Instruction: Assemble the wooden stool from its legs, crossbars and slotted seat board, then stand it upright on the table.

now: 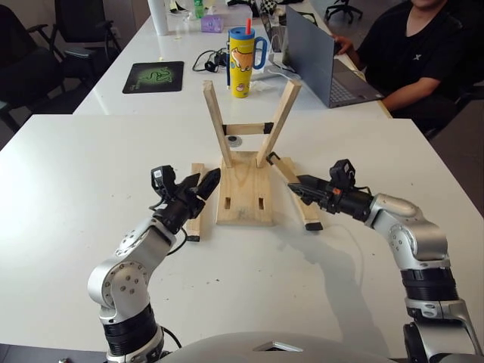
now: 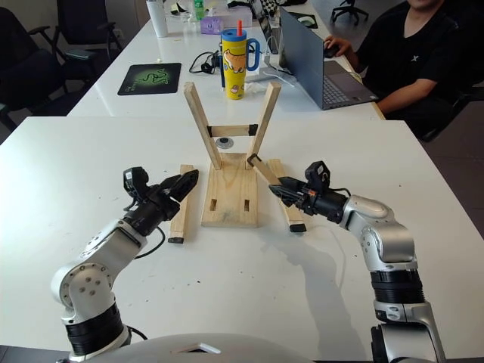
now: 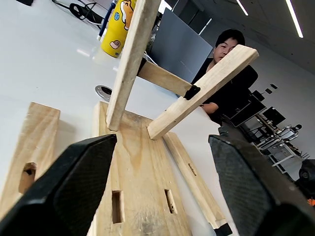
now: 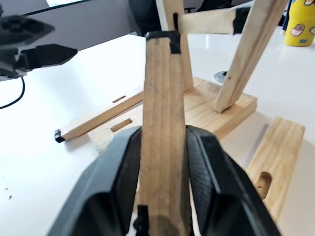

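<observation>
Partly built pale stool point(image 1: 243, 189), two splayed legs point(image 1: 217, 121) upright (crossbar point(image 1: 246, 128) between)

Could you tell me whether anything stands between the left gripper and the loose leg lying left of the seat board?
Nothing visible does: the open left gripper hangs right by the loose leg, with no object between them.

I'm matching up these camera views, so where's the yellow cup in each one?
Left eye: yellow cup on the far table, behind the crossbar.
Right eye: cup, same spot.
Left wrist: cup beyond the upright legs.
Right wrist: cup past the legs.
Shared landmark: the crossbar.
</observation>
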